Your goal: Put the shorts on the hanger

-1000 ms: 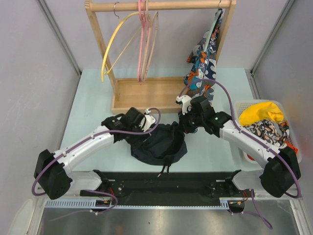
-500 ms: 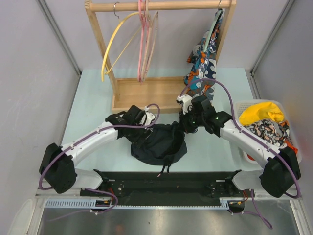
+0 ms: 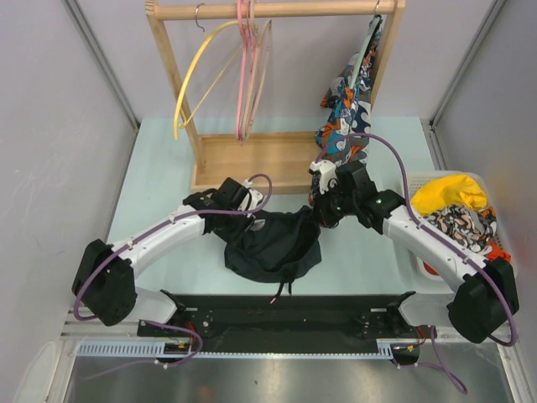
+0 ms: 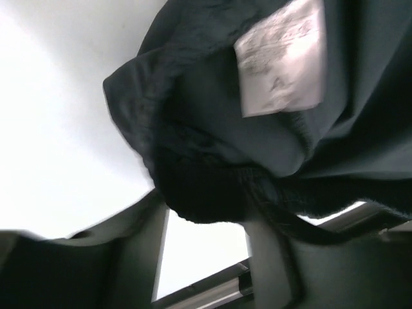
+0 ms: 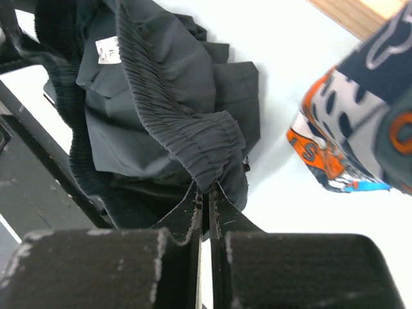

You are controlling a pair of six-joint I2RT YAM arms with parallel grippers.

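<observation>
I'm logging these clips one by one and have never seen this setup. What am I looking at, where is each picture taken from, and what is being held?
Two white robot arms are bolted at the near edge of a pale table. The wide picture comes from a fixed camera above and behind them; the two close-ups come from cameras on each wrist.

Both arms hold the dark navy soft fabric shorts between them. The right tool is pinched shut on the gathered waistband. The left tool meets the other side; its close-up shows mostly dark fabric, so its grip is unclear.

Behind stands a wooden rack carrying a thin tan wooden hanger, a yellow hanger, a pink hanger and a colourful patterned garment. A white basket with a yellow cloth sits at right.
</observation>
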